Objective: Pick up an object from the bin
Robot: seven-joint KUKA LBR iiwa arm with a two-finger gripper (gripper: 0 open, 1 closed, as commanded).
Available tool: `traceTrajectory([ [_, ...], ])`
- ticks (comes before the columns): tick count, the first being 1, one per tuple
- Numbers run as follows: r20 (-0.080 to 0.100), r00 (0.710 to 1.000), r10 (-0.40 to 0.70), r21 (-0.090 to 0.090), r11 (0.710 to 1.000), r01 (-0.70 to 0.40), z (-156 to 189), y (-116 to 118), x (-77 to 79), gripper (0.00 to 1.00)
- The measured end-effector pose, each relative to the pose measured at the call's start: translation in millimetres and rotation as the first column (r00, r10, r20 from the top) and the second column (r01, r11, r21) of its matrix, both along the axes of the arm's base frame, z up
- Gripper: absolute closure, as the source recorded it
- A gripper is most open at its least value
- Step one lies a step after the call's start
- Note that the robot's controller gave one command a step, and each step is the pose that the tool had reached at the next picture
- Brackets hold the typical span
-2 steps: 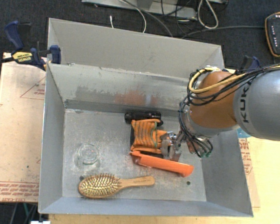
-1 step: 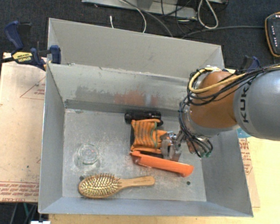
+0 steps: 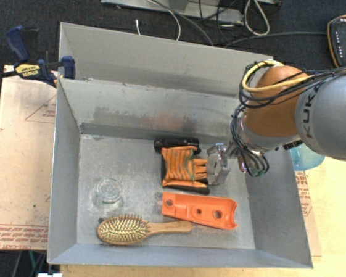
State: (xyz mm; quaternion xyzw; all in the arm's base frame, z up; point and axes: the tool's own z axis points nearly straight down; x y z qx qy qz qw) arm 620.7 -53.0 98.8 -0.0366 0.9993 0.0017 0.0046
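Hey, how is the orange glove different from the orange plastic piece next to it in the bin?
The glove is crumpled fabric, orange with black trim; the plastic piece is flat, rigid, plain orange with round holes. The glove lies farther back, beside the gripper; the plastic piece lies nearer the front, clear of it. Both are orange and rest on the floor of the bin.
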Motion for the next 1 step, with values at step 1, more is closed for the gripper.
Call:
traceTrajectory([
  [1, 0.001, 0.997, -0.079, 0.001, 0.997, 0.079, 2.9, 0.7, -6.4, 1.00],
])
